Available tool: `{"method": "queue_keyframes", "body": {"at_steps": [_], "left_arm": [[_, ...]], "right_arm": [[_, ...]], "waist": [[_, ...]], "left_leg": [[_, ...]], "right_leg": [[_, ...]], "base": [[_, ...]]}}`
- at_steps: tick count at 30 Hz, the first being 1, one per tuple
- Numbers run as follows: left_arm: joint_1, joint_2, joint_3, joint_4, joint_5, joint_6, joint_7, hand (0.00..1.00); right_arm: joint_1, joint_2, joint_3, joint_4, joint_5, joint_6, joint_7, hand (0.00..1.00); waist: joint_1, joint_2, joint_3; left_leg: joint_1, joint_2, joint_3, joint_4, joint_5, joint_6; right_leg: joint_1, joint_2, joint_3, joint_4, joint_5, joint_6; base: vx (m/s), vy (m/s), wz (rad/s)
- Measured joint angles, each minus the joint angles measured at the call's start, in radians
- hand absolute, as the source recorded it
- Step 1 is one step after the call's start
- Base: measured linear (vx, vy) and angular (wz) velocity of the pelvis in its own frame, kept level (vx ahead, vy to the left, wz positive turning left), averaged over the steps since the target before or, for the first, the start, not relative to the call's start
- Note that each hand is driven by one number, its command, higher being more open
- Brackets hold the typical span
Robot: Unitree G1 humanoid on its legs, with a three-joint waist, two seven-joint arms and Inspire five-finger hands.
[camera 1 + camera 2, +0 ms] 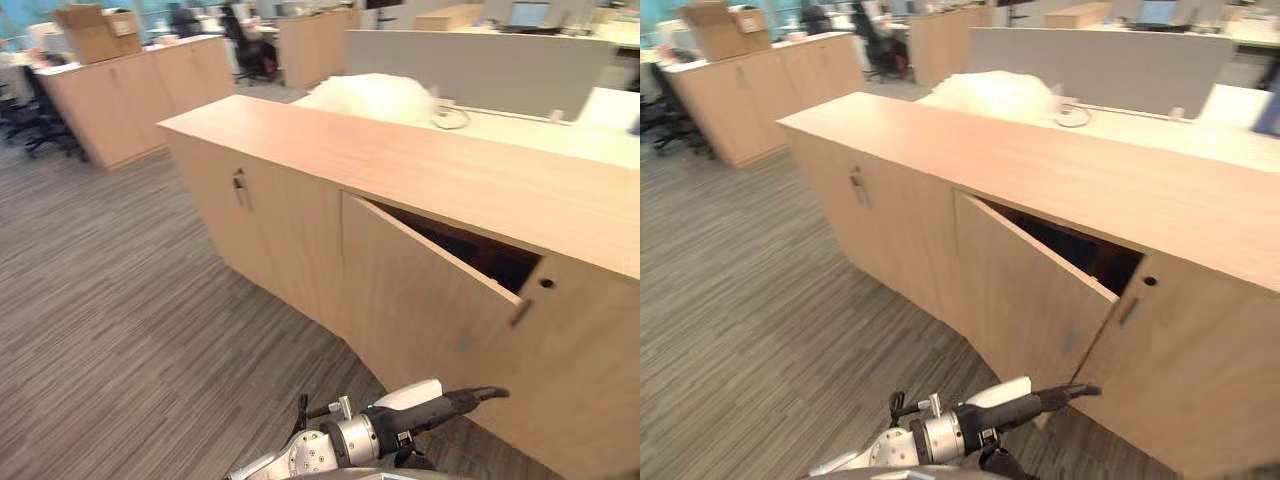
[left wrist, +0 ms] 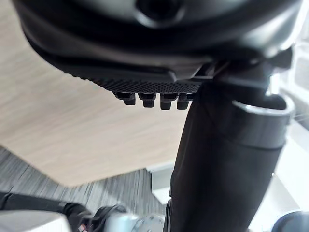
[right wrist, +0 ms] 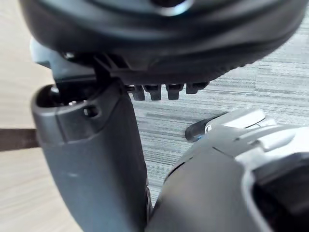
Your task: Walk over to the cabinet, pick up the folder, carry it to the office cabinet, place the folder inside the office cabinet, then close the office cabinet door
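Observation:
The light wood office cabinet [image 1: 300, 140] stands before me. One of its doors [image 1: 420, 290] hangs partly open, swung out on its left edge, with a dark gap [image 1: 470, 250] behind it. My left hand [image 1: 440, 407] is low in front of that door with fingers straight, pointing at its lower part and not quite touching it. In the left wrist view its fingers [image 2: 149, 99] and thumb [image 2: 222, 169] face the wood door panel [image 2: 72, 125]. My right hand [image 3: 159, 72] hangs relaxed over the carpet, holding nothing.
A closed door pair with a metal handle [image 1: 240, 188] lies left of the open door. A white bag [image 1: 375, 97] sits on the desk behind the cabinet. Further cabinets with a cardboard box [image 1: 95, 32] and office chairs [image 1: 40, 120] stand far left. Grey carpet [image 1: 120, 330] spreads left.

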Motion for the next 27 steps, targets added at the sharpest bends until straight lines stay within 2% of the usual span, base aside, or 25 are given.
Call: {"method": "queue_keyframes", "body": {"at_steps": [2, 4, 5, 6, 7, 8, 9, 10, 12, 14, 15, 16, 17, 19, 21, 24, 27], "left_arm": [[0.049, -0.018, 0.033, 0.081, 0.001, 0.008, -0.005, 1.0], [0.112, -0.028, 0.09, 0.127, 0.002, 0.01, -0.008, 1.0], [0.149, -0.044, 0.142, 0.161, 0.002, 0.009, -0.008, 1.0], [0.2, -0.081, 0.246, 0.23, -0.008, 0.013, -0.01, 1.0], [0.229, -0.129, 0.368, 0.321, -0.044, 0.034, -0.011, 1.0], [0.229, -0.159, 0.437, 0.368, -0.075, 0.059, -0.009, 1.0], [0.223, -0.199, 0.54, 0.43, -0.112, 0.088, -0.002, 1.0], [0.216, -0.249, 0.679, 0.499, -0.157, 0.11, 0.019, 1.0], [0.224, -0.291, 0.87, 0.569, -0.226, 0.14, 0.067, 1.0], [0.259, -0.292, 0.97, 0.578, -0.23, 0.153, 0.1, 1.0], [0.278, -0.29, 1.009, 0.578, -0.223, 0.156, 0.115, 1.0], [0.291, -0.292, 1.02, 0.58, -0.22, 0.158, 0.122, 1.0], [0.315, -0.315, 1.045, 0.584, -0.212, 0.164, 0.132, 1.0], [0.317, -0.319, 1.093, 0.589, -0.219, 0.171, 0.139, 1.0], [0.314, -0.327, 1.136, 0.614, -0.228, 0.169, 0.141, 1.0], [0.304, -0.332, 1.16, 0.677, -0.26, 0.167, 0.119, 1.0], [0.28, -0.339, 1.167, 0.743, -0.272, 0.163, 0.101, 1.0]], "right_arm": [[-0.009, -0.01, 0.034, 0.0, 0.005, -0.001, -0.016, 1.0], [-0.006, -0.01, 0.022, 0.001, 0.011, -0.003, -0.02, 1.0], [-0.007, -0.009, 0.011, 0.001, 0.014, -0.003, -0.02, 1.0], [-0.012, -0.007, -0.009, 0.004, 0.017, 0.0, -0.02, 1.0], [-0.017, -0.007, -0.062, 0.013, 0.017, 0.002, -0.019, 1.0], [-0.019, -0.009, -0.101, 0.016, 0.017, 0.008, -0.019, 1.0], [-0.022, -0.017, -0.156, 0.021, 0.016, 0.015, -0.019, 1.0], [-0.024, -0.038, -0.236, 0.023, 0.015, 0.026, -0.019, 1.0], [-0.019, -0.082, -0.318, 0.018, 0.011, 0.045, -0.023, 1.0], [-0.012, -0.1, -0.314, -0.02, 0.012, 0.046, -0.03, 1.0], [-0.012, -0.098, -0.294, -0.058, 0.018, 0.043, -0.034, 1.0], [-0.012, -0.098, -0.271, -0.075, 0.028, 0.042, -0.037, 1.0], [-0.012, -0.1, -0.217, -0.109, 0.047, 0.037, -0.037, 1.0], [-0.01, -0.071, -0.129, -0.131, 0.055, 0.027, -0.041, 1.0], [-0.013, -0.011, -0.027, -0.136, 0.085, 0.026, -0.037, 1.0], [0.003, 0.054, 0.041, -0.142, 0.106, 0.027, -0.013, 1.0], [0.008, 0.063, 0.049, -0.159, 0.122, 0.015, 0.002, 1.0]], "waist": [[-0.001, 0.006, 0.003], [-0.02, 0.008, 0.006], [-0.024, 0.007, 0.014], [-0.022, 0.003, 0.027], [-0.015, 0.002, 0.03], [-0.005, 0.001, 0.035], [0.011, 0.002, 0.049], [0.028, 0.007, 0.069], [0.045, 0.021, 0.086], [0.067, 0.018, 0.097], [0.085, 0.014, 0.106], [0.089, 0.017, 0.108], [0.091, 0.036, 0.115], [0.096, 0.017, 0.111], [0.122, -0.004, 0.088], [0.119, -0.004, 0.05], [0.113, 0.004, 0.035]], "left_leg": [[0.003, 0.025, 0.093, 0.0, -0.021, -0.028], [0.016, 0.041, 0.137, 0.007, -0.032, -0.043], [0.017, 0.062, 0.162, 0.051, -0.058, -0.053], [-0.005, 0.114, 0.194, 0.188, -0.118, -0.061], [-0.058, 0.176, 0.184, 0.361, -0.167, -0.048], [-0.095, 0.203, 0.157, 0.451, -0.177, -0.033], [-0.144, 0.23, 0.096, 0.564, -0.174, -0.029], [-0.209, 0.234, -0.031, 0.666, -0.166, -0.011], [-0.236, 0.178, -0.25, 0.663, -0.228, -0.062], [-0.226, 0.13, -0.37, 0.596, -0.258, -0.079], [-0.203, 0.098, -0.444, 0.525, -0.259, -0.082], [-0.192, 0.086, -0.478, 0.485, -0.253, -0.081], [-0.168, 0.072, -0.549, 0.422, -0.226, -0.085], [-0.163, 0.044, -0.543, 0.43, -0.237, -0.082], [-0.147, 0.018, -0.507, 0.402, -0.236, -0.067], [-0.123, 0.002, -0.491, 0.354, -0.227, -0.056], [-0.078, -0.004, -0.49, 0.293, -0.208, -0.056]], "right_leg": [[-0.033, -0.011, -0.055, -0.004, 0.006, -0.005], [-0.046, 0.0, -0.031, 0.006, 0.017, -0.003], [-0.047, 0.009, -0.009, 0.019, 0.011, -0.009], [-0.047, 0.021, 0.022, 0.043, -0.005, -0.014], [-0.05, 0.038, 0.045, 0.06, -0.011, -0.025], [-0.054, 0.043, 0.057, 0.072, -0.012, -0.027], [-0.06, 0.05, 0.07, 0.089, -0.013, -0.03], [-0.055, 0.054, 0.082, 0.096, -0.016, -0.035], [-0.043, 0.053, 0.1, 0.098, -0.02, -0.042], [-0.042, 0.051, 0.126, 0.115, -0.026, -0.045], [-0.044, 0.049, 0.142, 0.135, -0.037, -0.036], [-0.046, 0.051, 0.144, 0.148, -0.047, -0.029], [-0.051, 0.066, 0.144, 0.182, -0.073, -0.013], [-0.058, 0.038, 0.129, 0.221, -0.098, 0.004], [-0.059, 0.001, 0.14, 0.224, -0.107, 0.019], [-0.054, -0.02, 0.14, 0.206, -0.11, 0.023], [-0.024, -0.029, 0.135, 0.175, -0.112, 0.027]], "base": [[0.0, -0.028, -1.31], [0.06, -0.075, -0.83], [0.11, -0.171, -0.86], [0.14, -0.229, -0.87], [0.14, -0.215, -0.73], [0.13, -0.164, -0.55], [0.12, -0.12, -0.42], [0.14, -0.105, -0.36], [0.13, -0.032, -0.27], [0.08, 0.103, -0.45], [0.06, 0.158, -0.47], [0.02, 0.235, -0.31], [0.0, 0.207, 0.01], [-0.03, 0.18, 0.03], [-0.02, 0.193, -0.23], [0.06, 0.095, -0.11], [0.15, 0.012, 0.01]]}}
